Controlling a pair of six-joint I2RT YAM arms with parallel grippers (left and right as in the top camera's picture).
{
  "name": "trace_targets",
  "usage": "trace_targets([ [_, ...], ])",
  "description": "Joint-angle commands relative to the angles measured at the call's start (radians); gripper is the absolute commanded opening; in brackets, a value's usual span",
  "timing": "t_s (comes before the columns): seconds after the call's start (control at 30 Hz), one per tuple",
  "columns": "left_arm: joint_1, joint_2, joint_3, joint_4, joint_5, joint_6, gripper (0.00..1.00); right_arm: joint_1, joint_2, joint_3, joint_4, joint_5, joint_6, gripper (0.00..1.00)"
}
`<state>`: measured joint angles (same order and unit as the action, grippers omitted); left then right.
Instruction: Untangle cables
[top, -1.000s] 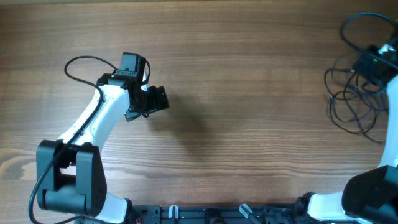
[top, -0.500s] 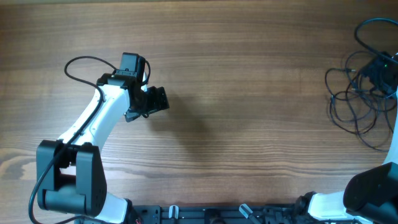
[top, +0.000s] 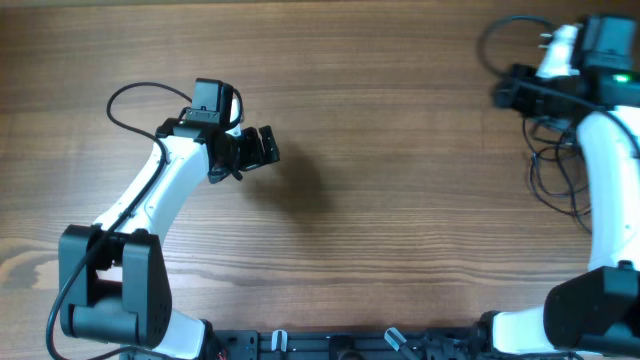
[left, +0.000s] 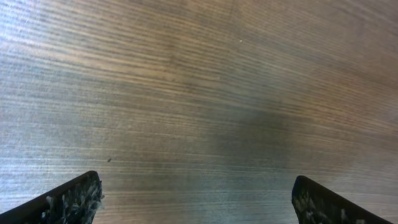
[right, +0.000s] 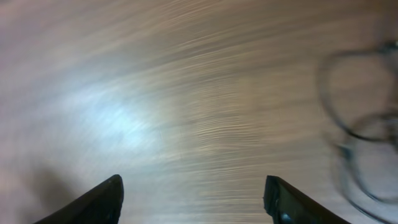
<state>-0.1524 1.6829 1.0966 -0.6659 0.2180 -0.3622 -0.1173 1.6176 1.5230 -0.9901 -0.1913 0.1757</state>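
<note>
Swung right hand (top: 503, 95) into upper right beside cables (top: 558, 187), spread, empty. Kept left hand (top: 266, 147) spread. Grasped nothing yet.

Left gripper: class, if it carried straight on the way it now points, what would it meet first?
Most likely the bare wooden table. The left wrist view shows only tabletop ahead of the open left gripper, and nothing else lies in that line. How far off the surface is remains hard to judge.
</note>
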Motion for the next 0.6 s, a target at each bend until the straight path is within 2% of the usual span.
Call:
trace_targets([
  [0.0, -0.002, -0.02, 0.018, -0.014, -0.053, 0.019, 1.0, 0.133, 0.013, 0.006, 0.001, -0.024, -0.101, 0.78],
  [0.13, 0.0, -0.048, 0.092, -0.148, -0.208, 0.018, 1.0, 0.244, 0.013, 0.006, -0.011, 0.068, -0.097, 0.79],
  [0.2, 0.0, -0.079, 0.127, -0.239, -0.259, 0.014, 1.0, 0.278, 0.013, 0.006, -0.03, 0.068, -0.095, 0.83],
  [0.27, 0.0, -0.116, 0.132, -0.297, -0.264, -0.006, 1.0, 0.293, 0.013, 0.006, -0.065, 0.063, -0.093, 0.86],
  [0.43, 0.005, -0.196, 0.132, -0.412, -0.299, -0.092, 1.0, 0.287, 0.012, 0.006, -0.139, 0.034, -0.064, 0.86],
  [0.57, 0.005, -0.259, 0.106, -0.435, -0.299, -0.091, 1.0, 0.275, -0.03, -0.035, -0.11, 0.031, -0.021, 0.91],
])
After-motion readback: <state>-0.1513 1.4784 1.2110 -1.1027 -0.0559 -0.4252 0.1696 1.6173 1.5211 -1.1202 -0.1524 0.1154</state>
